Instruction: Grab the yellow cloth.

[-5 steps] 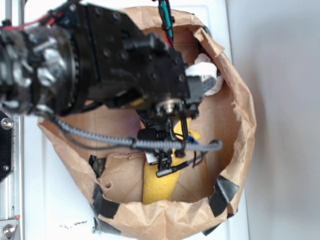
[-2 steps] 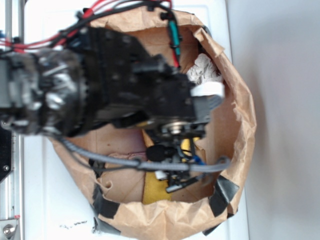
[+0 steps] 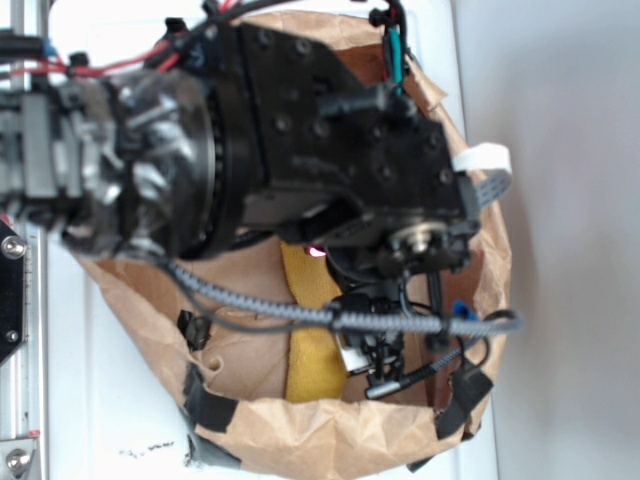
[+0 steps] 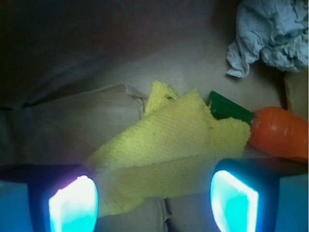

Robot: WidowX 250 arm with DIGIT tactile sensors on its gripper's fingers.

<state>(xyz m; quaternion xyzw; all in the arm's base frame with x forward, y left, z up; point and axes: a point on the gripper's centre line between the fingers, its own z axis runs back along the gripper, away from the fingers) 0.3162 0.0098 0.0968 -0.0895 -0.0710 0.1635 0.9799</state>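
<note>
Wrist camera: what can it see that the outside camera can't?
Only the wrist view shows the orange toy carrot with its green top, the crumpled white paper wad, and the open claw with a glowing fingertip either side of the cloth. Only the exterior view shows the big black arm, its cables, and the brown paper bag's taped rim. Both show the yellow cloth lying on brown paper.

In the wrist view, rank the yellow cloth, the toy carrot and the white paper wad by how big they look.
1. yellow cloth, clearly the largest, spanning the gap between the open hand's fingers.
2 and 3. white paper wad and toy carrot: they look alike, and both are cut off by the frame edge, so I won't rank them.
</note>
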